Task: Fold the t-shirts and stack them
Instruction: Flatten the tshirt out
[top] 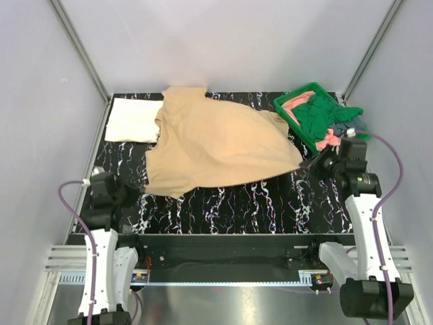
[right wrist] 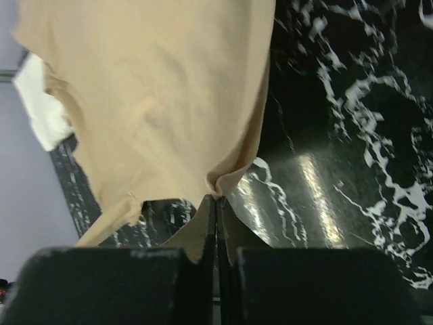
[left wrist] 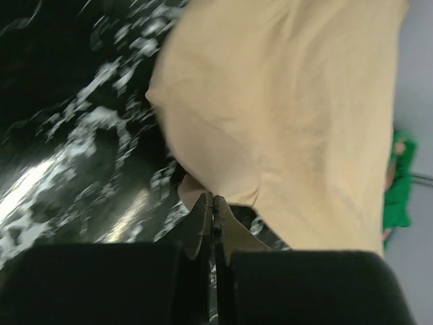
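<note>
A tan t-shirt [top: 216, 142] lies spread over the middle of the black marbled table, its collar toward the left. My left gripper [top: 143, 191] is shut on its near left corner; in the left wrist view the closed tips [left wrist: 213, 198] pinch the tan cloth [left wrist: 291, 101]. My right gripper [top: 308, 162] is shut on the near right corner, where the tips [right wrist: 216, 198] hold a puckered bit of hem on the tan cloth [right wrist: 155, 88]. A folded cream-white t-shirt [top: 132, 120] lies at the back left, partly under the tan one.
A green plastic tray [top: 295, 93] stands at the back right, holding a crumpled dark green shirt [top: 321, 115] and a salmon-pink one [top: 331, 140]. Grey walls and metal posts close the table's sides and back. The cream-white shirt [right wrist: 40, 101] also shows in the right wrist view.
</note>
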`<state>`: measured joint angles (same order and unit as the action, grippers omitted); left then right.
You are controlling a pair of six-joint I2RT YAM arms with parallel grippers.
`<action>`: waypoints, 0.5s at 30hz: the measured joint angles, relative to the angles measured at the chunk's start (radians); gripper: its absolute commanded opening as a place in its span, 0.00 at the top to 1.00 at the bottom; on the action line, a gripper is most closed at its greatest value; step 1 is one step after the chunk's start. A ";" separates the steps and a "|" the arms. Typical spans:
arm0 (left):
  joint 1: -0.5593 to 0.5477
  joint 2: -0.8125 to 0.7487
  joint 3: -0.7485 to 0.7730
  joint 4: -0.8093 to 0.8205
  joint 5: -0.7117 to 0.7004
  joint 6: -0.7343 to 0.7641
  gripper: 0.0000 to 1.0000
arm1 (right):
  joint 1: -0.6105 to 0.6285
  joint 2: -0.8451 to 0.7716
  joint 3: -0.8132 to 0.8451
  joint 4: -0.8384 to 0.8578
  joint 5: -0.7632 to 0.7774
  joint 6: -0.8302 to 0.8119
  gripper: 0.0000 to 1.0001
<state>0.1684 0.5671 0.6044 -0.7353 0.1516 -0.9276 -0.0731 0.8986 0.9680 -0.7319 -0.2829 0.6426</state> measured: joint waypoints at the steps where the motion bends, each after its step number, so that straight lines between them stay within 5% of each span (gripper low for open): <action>1: 0.000 -0.031 -0.042 -0.021 -0.005 0.000 1.00 | 0.000 -0.011 -0.060 0.000 0.001 -0.002 1.00; 8: -0.001 -0.130 -0.096 -0.093 -0.078 0.023 1.00 | 0.000 -0.040 -0.282 -0.032 0.046 0.028 1.00; 15: -0.001 -0.119 -0.005 -0.101 -0.167 0.034 1.00 | 0.000 -0.066 -0.302 -0.066 0.119 0.097 1.00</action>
<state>0.1677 0.4477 0.5995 -0.8364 -0.0151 -0.8940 -0.0731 0.8330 0.6659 -0.7982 -0.1638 0.7399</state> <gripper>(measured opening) 0.012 0.011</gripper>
